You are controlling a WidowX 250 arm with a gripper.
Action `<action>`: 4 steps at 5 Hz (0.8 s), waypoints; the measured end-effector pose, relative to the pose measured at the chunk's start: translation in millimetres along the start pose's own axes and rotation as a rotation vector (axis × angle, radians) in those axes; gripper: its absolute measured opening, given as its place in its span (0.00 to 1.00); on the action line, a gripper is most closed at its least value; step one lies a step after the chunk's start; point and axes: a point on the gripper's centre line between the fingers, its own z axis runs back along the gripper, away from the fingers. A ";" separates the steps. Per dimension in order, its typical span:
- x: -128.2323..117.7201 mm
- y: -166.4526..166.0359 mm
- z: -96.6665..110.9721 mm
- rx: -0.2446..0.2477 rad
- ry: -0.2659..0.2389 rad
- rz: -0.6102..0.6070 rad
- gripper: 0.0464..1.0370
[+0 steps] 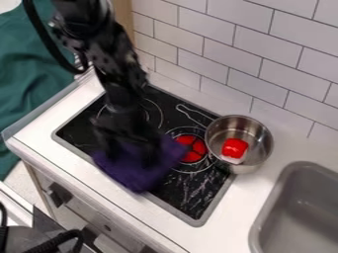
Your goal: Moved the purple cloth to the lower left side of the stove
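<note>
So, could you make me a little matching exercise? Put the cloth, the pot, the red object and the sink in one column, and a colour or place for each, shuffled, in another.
Things:
1. cloth
2. pot
3. red object
4. sink

Colours and places:
A. grey, set into the counter
B. purple, right at the gripper
C. inside the pot
D. shiny metal, at the upper right of the stove as the camera sees it

Right pairs: 1-B, 2-D, 3-C, 4-A
</note>
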 end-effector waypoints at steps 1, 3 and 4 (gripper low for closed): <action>15.6 35.8 -2.5 0.014 0.008 0.036 0.96; 34.0 81.6 -5.8 0.013 -0.003 0.070 0.96; 35.5 82.4 -4.3 0.012 -0.003 0.054 0.96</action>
